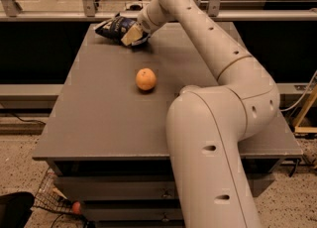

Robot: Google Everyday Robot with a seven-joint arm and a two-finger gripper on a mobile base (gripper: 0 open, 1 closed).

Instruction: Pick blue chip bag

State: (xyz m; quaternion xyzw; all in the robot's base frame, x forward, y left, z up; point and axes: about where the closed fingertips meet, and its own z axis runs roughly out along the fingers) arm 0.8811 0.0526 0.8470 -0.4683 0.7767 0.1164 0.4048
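Starting with the biggest item: what to enter? (M.)

Grey counter, flat top, spanning most of the view from the far rail to the near edge. Dark shelving below, too dim to sort out. (K.)

Next in size? (M.)

White arm, rising from lower right. Bulky near link in the foreground, elbow bend at right, then a long reach back and left over the counter toward its far-left corner. (K.)

Noted. And the task item? (M.)

Blue chip bag at the far-left corner of the counter, close to the back edge. Dark navy, crinkled, white markings, lying flat-ish and pointing left. Cannot tell whether fully resting on the surface or raised a little at the right end. (K.)

End effector position and state? (M.)

End effector at the tip of the arm, tilted down and left, touching the right end of the blue chip bag. Pale wedge-shaped part overlapping the bag's edge. Cannot tell whether spread, pressed together, or pinching the bag; entered as undetermined. (K.)

Anything smaller on the surface? (M.)

Orange, alone near mid-counter, well apart from the bag and nearer the camera, just left of the arm's big link. (K.)

Off the counter? (M.)

Wire basket on the floor at lower left, small reddish round thing beside or inside it; cannot tell which. (K.)
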